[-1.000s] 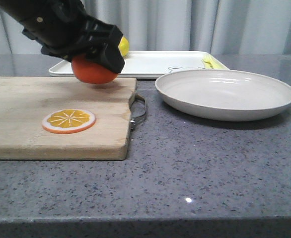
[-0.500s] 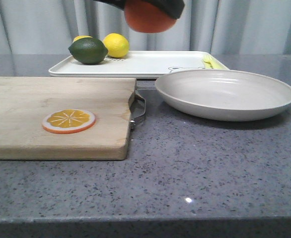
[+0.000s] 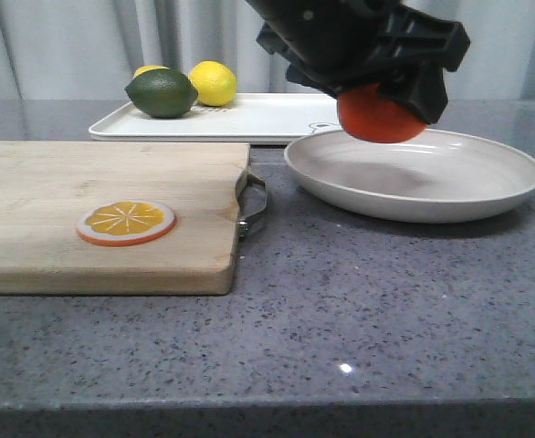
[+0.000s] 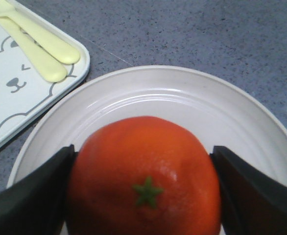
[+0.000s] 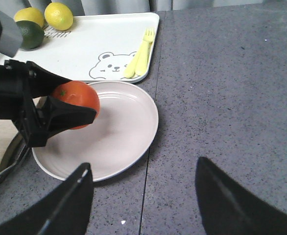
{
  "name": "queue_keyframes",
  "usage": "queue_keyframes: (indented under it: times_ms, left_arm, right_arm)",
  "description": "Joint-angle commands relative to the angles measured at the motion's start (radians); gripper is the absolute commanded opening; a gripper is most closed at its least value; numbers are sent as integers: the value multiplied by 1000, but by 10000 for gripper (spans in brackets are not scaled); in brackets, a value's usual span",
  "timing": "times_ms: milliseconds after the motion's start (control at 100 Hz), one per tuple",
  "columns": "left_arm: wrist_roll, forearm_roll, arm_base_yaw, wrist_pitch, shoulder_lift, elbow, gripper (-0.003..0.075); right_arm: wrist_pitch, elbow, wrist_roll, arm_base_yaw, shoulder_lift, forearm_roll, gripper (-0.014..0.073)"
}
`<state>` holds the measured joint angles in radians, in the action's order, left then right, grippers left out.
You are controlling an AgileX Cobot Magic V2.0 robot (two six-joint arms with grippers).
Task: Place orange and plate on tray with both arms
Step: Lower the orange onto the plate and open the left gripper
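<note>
My left gripper [image 3: 383, 108] is shut on the orange [image 3: 378, 116] and holds it just above the off-white plate [image 3: 487, 187]. The left wrist view shows the orange [image 4: 143, 178] with its green stem dot between both black fingers [image 4: 28, 200], over the plate [image 4: 202, 107]. The white tray [image 3: 277, 119] with the bear drawing lies behind the plate. The right wrist view shows the orange [image 5: 76, 103], the plate [image 5: 119, 137] and the tray [image 5: 109, 44]. My right gripper [image 5: 143, 200] is open and empty above the table beside the plate; it does not show in the front view.
A wooden cutting board [image 3: 67, 182] with a metal handle [image 3: 257, 205] carries an orange slice disc [image 3: 126, 222] at the left. On the tray lie a green lime [image 3: 162, 92], a yellow lemon [image 3: 212, 82] and a pale yellow fork and spoon [image 5: 139, 54].
My left gripper has carried the orange from over the back of the cutting board to the right, so it now hangs just over the plate. The plate and board have not moved.
</note>
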<state>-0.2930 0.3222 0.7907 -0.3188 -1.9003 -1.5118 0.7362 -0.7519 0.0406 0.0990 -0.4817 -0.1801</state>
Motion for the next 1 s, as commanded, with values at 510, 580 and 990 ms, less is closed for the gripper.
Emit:
queue_keyframes:
  times_ms: [510, 580, 990]
  left_arm:
    - [0, 10, 6, -19, 28, -44, 218]
    - [0, 10, 6, -17, 28, -44, 288]
    - [0, 10, 6, -17, 28, -44, 484]
  right_arm:
    - [-90, -33, -10, 1, -14, -7, 466]
    - [-93, -33, -10, 1, -14, -7, 466]
    - [-95, -33, -10, 1, -14, -7, 466]
